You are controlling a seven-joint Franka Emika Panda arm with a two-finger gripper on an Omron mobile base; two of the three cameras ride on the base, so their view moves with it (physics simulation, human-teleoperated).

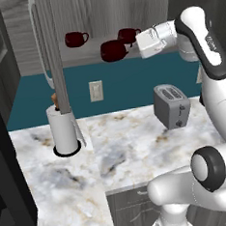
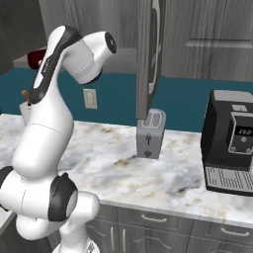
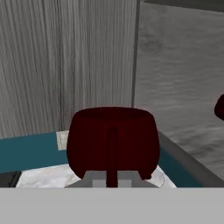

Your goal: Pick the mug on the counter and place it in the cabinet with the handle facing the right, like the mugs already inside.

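Left base view, left to right:

- Cabinet door (image 1: 51,52), grey wood grain, swung open, long silver bar handle down its face.
- White paper-towel roll (image 1: 63,129) upright on the counter (image 1: 127,147), white-grey marble with brown veins.
- Cabinet (image 1: 92,15) interior: pale grey shelf carrying two dark red mugs, one at the left (image 1: 74,39) with its handle to the right, another further right at the back (image 1: 126,34).
- White wall outlet (image 1: 96,91) on the teal backsplash.
- The mug (image 1: 112,50), glossy dark red, held up at the front edge of the shelf, at the tip of the white hand, in front of the back mug.
- Gripper (image 3: 112,177): in the hand view the two light grey tips sit together on the mug's loop handle, clamped on it; the mug body bulges just beyond them.
- Silver toaster (image 1: 172,106) on the counter, below the hand.

Right base view, far right: black coffee machine (image 2: 230,141) on the counter, well apart from the toaster.
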